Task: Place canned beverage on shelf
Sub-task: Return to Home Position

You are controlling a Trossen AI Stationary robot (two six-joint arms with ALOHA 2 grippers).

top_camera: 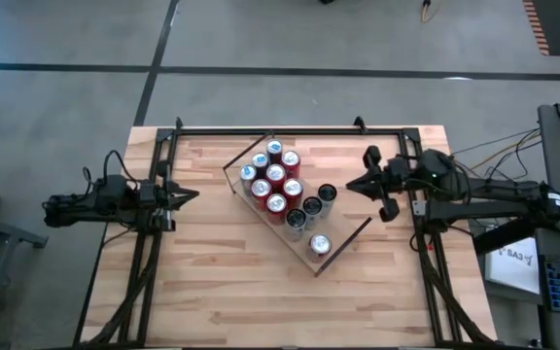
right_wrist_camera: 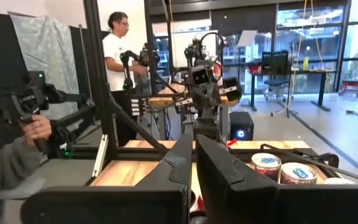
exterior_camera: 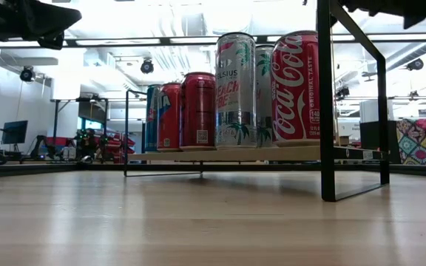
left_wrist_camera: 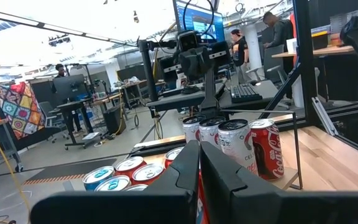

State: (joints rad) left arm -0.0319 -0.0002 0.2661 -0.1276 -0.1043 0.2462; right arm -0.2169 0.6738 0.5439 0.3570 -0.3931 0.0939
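The shelf (top_camera: 343, 248), a light-wood board with a thin dark rim, lies turned at an angle in the middle of the plank table. Several cans stand upright on it: red and blue ones (top_camera: 272, 180) at its far end, dark-topped ones (top_camera: 311, 206) in the middle, and one silver-topped can (top_camera: 320, 245) alone at its near end. The low view shows a Coca-Cola can (exterior_camera: 294, 89) and a slim Celsius can (exterior_camera: 237, 89) nearest. My left gripper (top_camera: 191, 194) is shut and empty, left of the shelf. My right gripper (top_camera: 350, 185) is shut and empty, just right of the cans.
A black tube frame (top_camera: 270, 129) runs along the table's far edge and sides. Bare planks (top_camera: 261, 301) lie toward the near edge. Beyond the table, a standing person (right_wrist_camera: 120, 50) and a hand on a controller (right_wrist_camera: 36, 127).
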